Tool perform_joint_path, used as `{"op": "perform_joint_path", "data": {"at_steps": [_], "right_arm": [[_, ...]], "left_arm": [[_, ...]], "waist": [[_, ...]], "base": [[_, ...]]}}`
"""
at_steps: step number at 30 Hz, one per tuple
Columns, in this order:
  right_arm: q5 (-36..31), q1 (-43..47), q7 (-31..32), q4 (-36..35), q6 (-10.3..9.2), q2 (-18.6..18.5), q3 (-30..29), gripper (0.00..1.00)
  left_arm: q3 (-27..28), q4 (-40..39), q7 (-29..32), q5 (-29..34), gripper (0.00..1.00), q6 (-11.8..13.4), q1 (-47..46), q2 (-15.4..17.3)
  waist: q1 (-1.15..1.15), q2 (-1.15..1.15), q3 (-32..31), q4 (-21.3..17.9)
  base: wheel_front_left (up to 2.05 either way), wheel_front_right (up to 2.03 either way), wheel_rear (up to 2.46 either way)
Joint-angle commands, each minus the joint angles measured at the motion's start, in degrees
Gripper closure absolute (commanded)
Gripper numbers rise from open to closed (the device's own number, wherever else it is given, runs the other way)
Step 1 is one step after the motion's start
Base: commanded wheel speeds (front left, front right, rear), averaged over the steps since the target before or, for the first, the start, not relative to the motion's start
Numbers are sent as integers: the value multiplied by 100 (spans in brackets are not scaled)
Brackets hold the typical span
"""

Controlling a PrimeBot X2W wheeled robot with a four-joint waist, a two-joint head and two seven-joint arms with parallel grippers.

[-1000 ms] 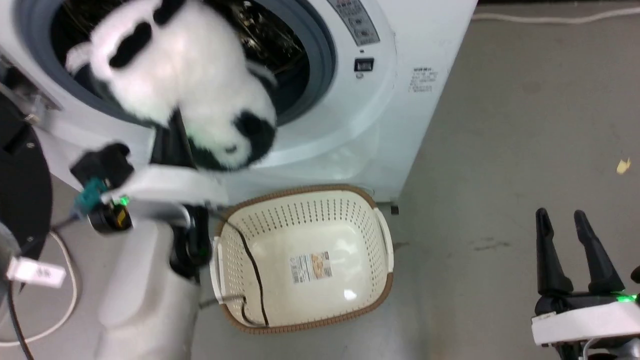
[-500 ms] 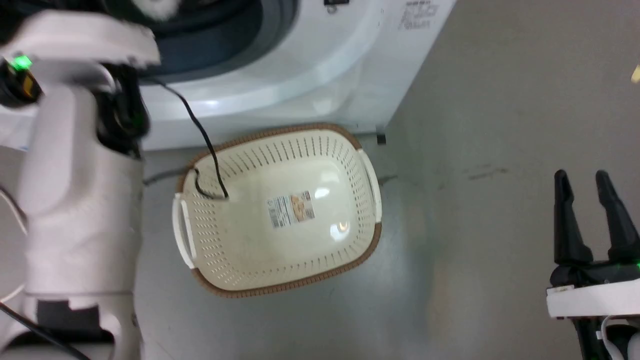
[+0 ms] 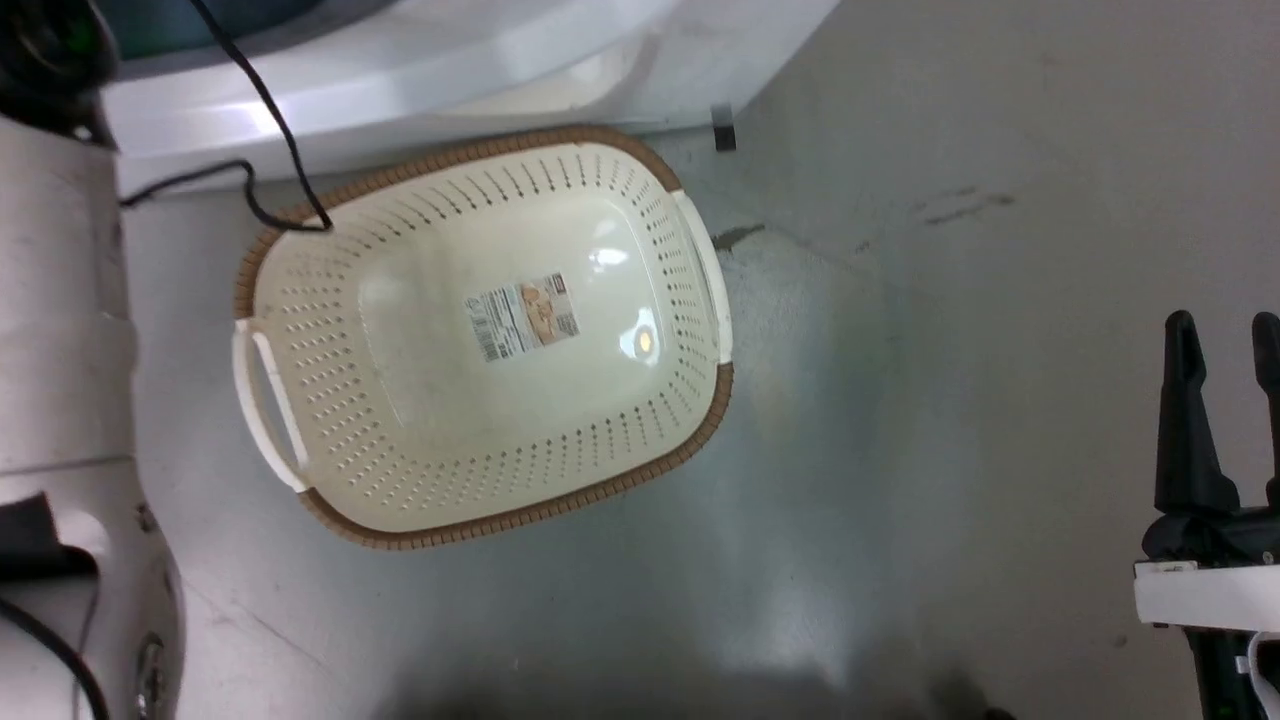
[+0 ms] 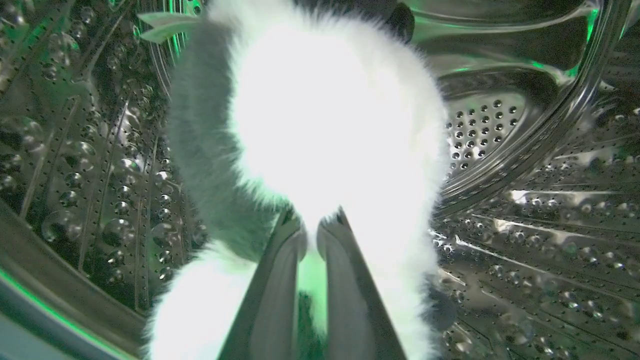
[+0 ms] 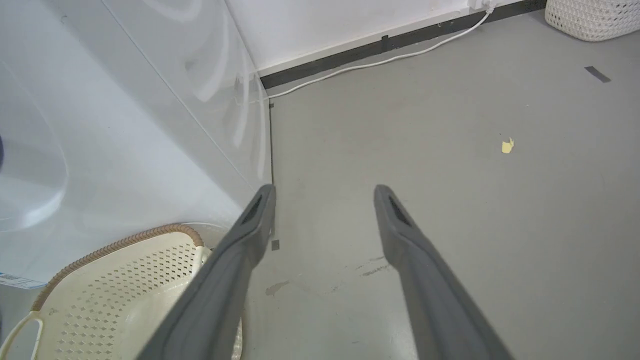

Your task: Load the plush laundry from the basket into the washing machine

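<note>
So the left gripper (image 4: 316,227) is inside the washing machine (image 4: 500,130) drum, fingers nearly together, pinching the plush laundry (image 4: 330,115) I think (glare's bad). The right gripper (image 5: 324,192) is spread over open grey floor (image 5: 450,125). The basket (image 3: 400,470) sits against the machine's front.

The fluffy white panda toy (image 4: 330,125) glared overexposed and green-tinged against the shiny steel drum (image 4: 525,240). Small highlights dotted the cream perforated basket (image 3: 420,480).
</note>
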Motion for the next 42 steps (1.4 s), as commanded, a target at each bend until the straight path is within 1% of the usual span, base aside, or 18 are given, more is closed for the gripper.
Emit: {"op": "perform_joint_path", "data": {"at_steps": [1, 5, 10, 12, 13, 18, 29, 37, 42], "right_arm": [[48, -6, -40, -47, -4, -15, -16, 0], [70, 55, -52, -128, -4, -17, -38, 0], [88, 77, -48, -202, -4, -48, -97, 0], [87, 78, -42, -229, -4, -52, -119, 0], [80, 79, -28, -251, -4, -51, -134, 0], [63, 73, 0, -259, -4, -55, -150, 0], [-9, 25, 94, -291, -4, -115, -146, 0], [-47, -33, 175, -210, -4, -122, -98, 0], [-77, -1, 231, -131, -4, -99, -67, 0]], "left_arm": [[22, -46, -18, 31, 100, 23, -158, 58], [53, -55, 37, 12, 100, 101, -345, 103], [142, 33, 134, -68, 100, 276, -480, 90], [156, 63, 128, -92, 52, 288, -514, 91], [173, 127, 99, -132, 0, 265, -545, 88], [167, 297, 33, -182, 0, 171, -541, 67], [-231, 757, -76, -37, 0, -217, -451, -116], [-424, 972, -152, 158, 0, -391, 33, -301], [-492, 843, -160, 373, 0, -484, 448, -439]], "waist": [[-1, 0, 159, -54], [-1, 0, 320, -47], [-1, 0, 422, -19], [-1, 0, 447, -3], [-1, 0, 465, 23], [-1, 0, 426, 65], [-1, 0, 5, 289], [-1, 0, -515, 448], [-1, 0, -855, 560]], "base": [[0, 0, 0], [0, 0, 0], [0, 0, 0], [0, 0, 0], [0, 0, 0], [0, 0, 0], [0, 0, 0], [0, 0, 0], [0, 0, 0]]}}
